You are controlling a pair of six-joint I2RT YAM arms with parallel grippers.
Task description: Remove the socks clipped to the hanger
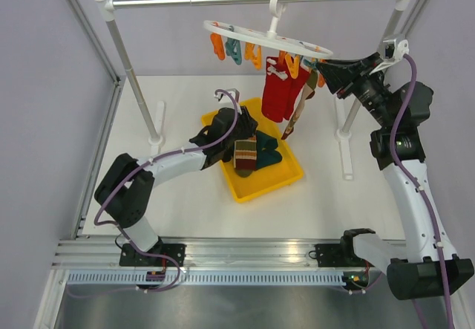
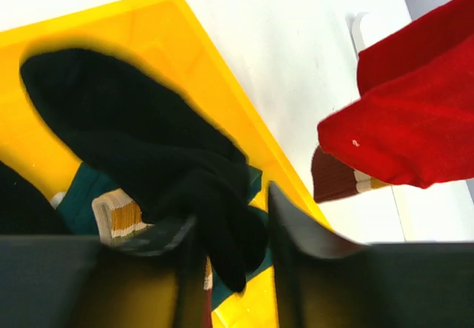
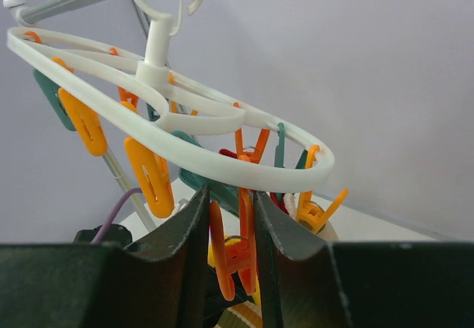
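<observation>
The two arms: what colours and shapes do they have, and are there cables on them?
Left arm and right arm share white tubular links and bulky black joints. A purple cable runs loosely along each. Left hand and right hand are black, with two flat fingers.
</observation>
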